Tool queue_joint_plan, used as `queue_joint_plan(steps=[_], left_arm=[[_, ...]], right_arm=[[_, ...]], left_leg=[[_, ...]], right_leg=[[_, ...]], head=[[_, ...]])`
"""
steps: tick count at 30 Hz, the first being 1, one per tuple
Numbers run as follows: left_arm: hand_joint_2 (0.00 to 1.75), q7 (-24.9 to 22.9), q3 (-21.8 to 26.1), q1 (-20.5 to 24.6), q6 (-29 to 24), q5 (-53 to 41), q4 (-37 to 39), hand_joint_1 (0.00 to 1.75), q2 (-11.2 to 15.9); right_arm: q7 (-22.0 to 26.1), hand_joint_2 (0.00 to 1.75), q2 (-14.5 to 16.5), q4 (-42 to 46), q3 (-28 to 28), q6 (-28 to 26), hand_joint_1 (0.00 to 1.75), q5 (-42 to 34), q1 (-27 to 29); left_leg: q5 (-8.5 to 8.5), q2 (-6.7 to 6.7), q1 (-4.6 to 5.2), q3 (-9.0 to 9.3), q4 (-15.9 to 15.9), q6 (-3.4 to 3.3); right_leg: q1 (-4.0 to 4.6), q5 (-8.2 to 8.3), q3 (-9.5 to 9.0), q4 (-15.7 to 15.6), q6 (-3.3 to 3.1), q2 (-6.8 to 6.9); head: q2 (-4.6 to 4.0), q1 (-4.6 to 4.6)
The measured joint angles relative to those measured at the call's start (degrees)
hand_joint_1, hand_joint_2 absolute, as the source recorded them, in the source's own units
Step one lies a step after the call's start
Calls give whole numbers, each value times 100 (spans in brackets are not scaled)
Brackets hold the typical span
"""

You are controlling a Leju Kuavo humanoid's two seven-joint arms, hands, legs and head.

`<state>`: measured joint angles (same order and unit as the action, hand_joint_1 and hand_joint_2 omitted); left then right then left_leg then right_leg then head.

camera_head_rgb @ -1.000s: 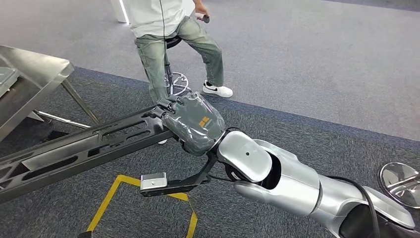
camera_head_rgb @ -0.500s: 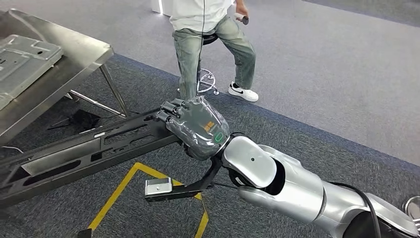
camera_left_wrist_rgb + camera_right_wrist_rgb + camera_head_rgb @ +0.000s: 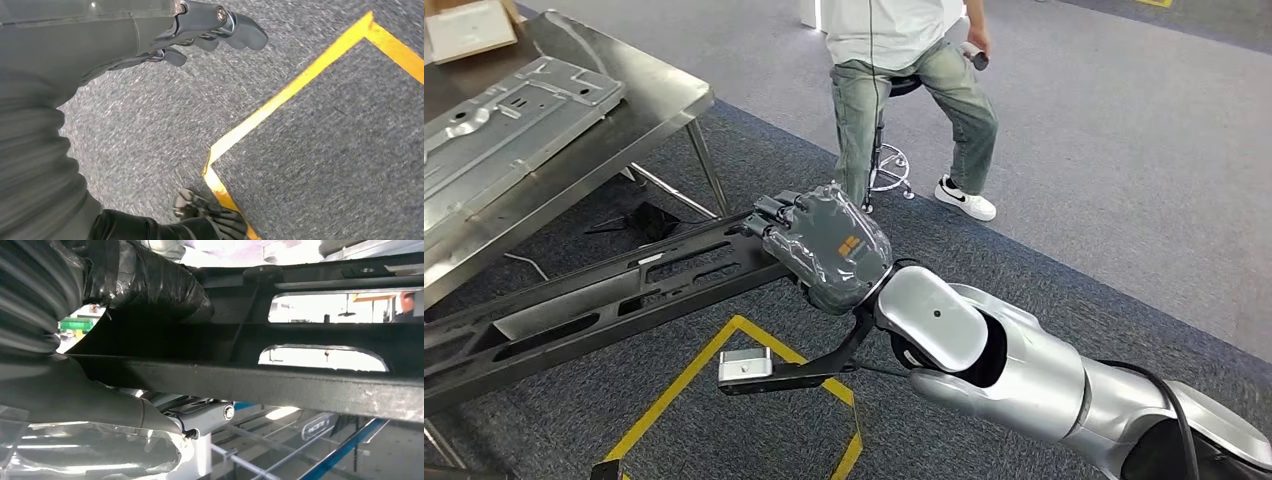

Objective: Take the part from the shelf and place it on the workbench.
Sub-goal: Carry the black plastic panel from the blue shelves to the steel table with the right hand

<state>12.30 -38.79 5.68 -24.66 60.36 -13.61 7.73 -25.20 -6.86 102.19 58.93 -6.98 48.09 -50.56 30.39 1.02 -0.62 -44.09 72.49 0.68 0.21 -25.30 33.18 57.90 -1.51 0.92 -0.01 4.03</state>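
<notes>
The part is a long black slotted frame [image 3: 604, 300] that runs from the lower left up toward the middle of the head view. My right hand [image 3: 824, 250], under a grey cover, grips its right end and holds it above the carpet. In the right wrist view the frame [image 3: 300, 375] crosses close in front, with the thumb [image 3: 150, 285] wrapped over its top bar. The steel workbench [image 3: 664, 100] stands at the upper left, beyond the part. My left hand [image 3: 215, 25] hangs over the carpet with its fingers loosely apart and nothing in them.
A grey stamped metal panel [image 3: 514, 120] lies on the workbench, with a cardboard box [image 3: 464, 25] at its far corner. A person [image 3: 904, 80] sits on a stool [image 3: 889, 170] straight ahead. Yellow tape [image 3: 684, 385] marks the carpet below the part.
The camera has turned, so the workbench has come further into view and the person has shifted right. My right hand keeps its grip on the black frame.
</notes>
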Motion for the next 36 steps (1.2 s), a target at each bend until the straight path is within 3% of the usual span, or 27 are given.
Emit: queue_joint_plan(steps=[1,2,4,6,7,9,10,12,14,16,17,18,20,21,22,24,25,27,29,31,32,34,36], left_arm=[[175,-39,-21,1,30,-20,1,0,4],[175,-79,-39,-5,61,-46,1,0,5],[175,-146,-61,-12,125,-103,1,0,12],[175,-186,-92,4,180,-159,-1,0,21],[175,-193,-118,12,196,-178,0,0,23],[175,-186,-167,4,209,-192,1,0,35],[175,-180,-184,-8,213,-193,1,0,42],[175,-175,-195,-16,222,-193,1,0,59],[175,-173,-206,0,230,-193,1,0,69],[175,-171,-224,8,234,-194,1,0,77],[175,-170,-231,6,234,-194,1,0,81],[175,-170,-237,2,234,-194,2,0,84],[175,-170,-248,5,235,-194,1,0,86],[175,-169,-257,12,235,-194,1,0,85],[175,-168,-269,15,237,-194,1,0,85],[175,-166,-291,-1,238,-193,1,0,86],[175,-166,-297,-18,239,-193,1,0,87],[175,-163,-304,-28,239,-193,1,0,92],[175,-137,-317,-3,236,-194,1,0,103],[175,-94,-330,11,235,-200,1,0,110],[175,-62,-333,8,236,-203,0,0,111],[175,24,-335,0,239,-193,0,0,123],[175,83,-335,11,238,-175,0,0,136]], right_arm=[[-28,175,12,-33,0,60,175,-26,-50],[-49,175,26,-82,1,104,175,-53,-106],[-84,175,57,-207,2,140,175,-109,-250],[-107,175,72,-343,1,117,175,-185,-380],[-110,175,77,-407,1,98,175,-221,-416],[-110,175,80,-512,0,67,175,-268,-443],[-110,175,80,-551,0,58,175,-279,-451],[-109,175,80,-608,0,47,175,-287,-478],[-107,175,79,-662,0,37,175,-292,-490],[-105,175,78,-719,0,34,175,-297,-475],[-105,175,78,-744,0,33,175,-297,-470],[-105,175,78,-763,0,33,175,-298,-472],[-105,175,79,-796,0,29,175,-298,-491],[-105,175,79,-808,0,26,175,-298,-502],[-104,175,80,-819,0,23,175,-299,-510],[-103,175,83,-836,0,20,175,-301,-517],[-103,175,86,-843,0,21,175,-302,-519],[-103,175,95,-855,0,20,175,-301,-533],[-107,175,99,-874,1,22,175,-300,-543],[-113,175,100,-895,2,26,175,-301,-538],[-110,175,101,-904,2,26,175,-302,-532],[-88,175,104,-923,2,21,175,-302,-525],[-59,175,115,-936,2,14,175,-291,-523]], left_leg=[[4,-23,-18,-62,122,22],[-86,-47,-34,-19,39,40],[-402,-192,-56,347,-647,69],[-572,-337,-36,655,-1219,33],[-576,-354,-21,702,-1320,-3],[-584,-234,-6,707,-1328,-85],[-589,-180,-10,715,-1340,-114],[-605,-87,-23,733,-1361,-175],[-606,8,-19,731,-1363,-214],[-603,133,-8,733,-1362,-228],[-602,200,-5,738,-1361,-229],[-601,272,-4,746,-1360,-229],[-599,402,-6,743,-1352,-216],[-605,461,-12,726,-1347,-194],[-615,515,-25,701,-1347,-164],[-649,627,-51,666,-1375,-81],[-649,598,-56,654,-1378,-52],[-518,327,-33,559,-1186,-6],[-209,38,-30,274,-597,28],[-23,-24,-48,-1,-51,65],[-64,-42,-56,-15,-21,80],[-358,-135,-67,268,-526,100],[-559,-296,-37,614,-1145,71]], right_leg=[[-1,-8,0,2,2,73],[-5,-17,1,6,10,142],[-12,-47,0,37,54,268],[8,-99,6,88,120,374],[23,-121,2,102,149,422],[30,-150,-22,103,204,510],[14,-185,-25,133,236,474],[-20,-400,116,464,290,241],[-32,-731,470,1178,308,10],[-32,-845,774,1703,304,-45],[-32,-744,795,1680,290,-58],[-32,-548,710,1442,268,-90],[-38,-137,399,691,211,-321],[-42,-31,276,396,190,-439],[-37,1,206,230,175,-522],[-29,-10,160,131,148,-478],[-33,8,134,90,125,-418],[-56,46,79,0,73,-294],[-41,49,53,-27,39,-155],[-29,34,53,-21,20,-3],[-28,24,54,-15,21,66],[-31,-7,53,14,45,189],[-10,-60,63,74,105,288]], head=[[1,-1],[0,1],[0,1],[0,-1],[-1,-6],[0,-15],[-1,-20],[0,-27],[-1,-36],[0,-37],[0,-37],[0,-37],[0,-35],[-1,-36],[0,-34],[0,-38],[1,-37],[0,-21],[-1,-3],[-1,-2],[-1,-2],[-1,-1],[0,-5]])
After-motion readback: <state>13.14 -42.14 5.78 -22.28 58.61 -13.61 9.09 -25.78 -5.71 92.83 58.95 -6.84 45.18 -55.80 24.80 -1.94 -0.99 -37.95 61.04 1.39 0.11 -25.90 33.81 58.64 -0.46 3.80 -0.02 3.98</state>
